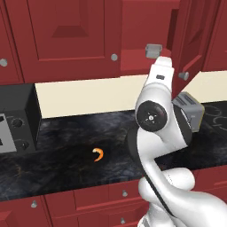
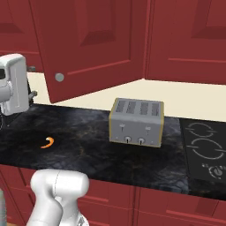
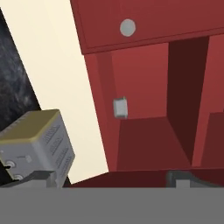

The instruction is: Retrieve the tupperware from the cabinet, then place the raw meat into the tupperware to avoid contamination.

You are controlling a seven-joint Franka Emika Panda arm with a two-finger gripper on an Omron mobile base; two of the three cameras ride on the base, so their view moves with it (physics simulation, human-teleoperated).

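A white arm (image 1: 159,128) rises toward the open cabinet (image 3: 144,131), where the tupperware (image 1: 153,50) sits on the red inner shelf, near its front edge, within reach now that the door (image 2: 88,48) stands swung wide. In the hand view the box (image 3: 120,107) appears small against the shelf's back corner, well apart from the gripper (image 3: 111,179), whose two dark tips frame the bottom of the picture with a wide gap between them: the claw is released and grasps nothing, spread, it seems, to take the box by its walls. The raw meat (image 1: 98,154) lies alone on the dark counter (image 1: 80,146), an orange crescent well apart from the toaster (image 2: 137,122) and the stove (image 2: 205,148); it waits there because its container is not yet down. The retrieval looks to be at the approach stage. The reach ahead probably calls for care at the door edge, which hangs close beside the arm's path.
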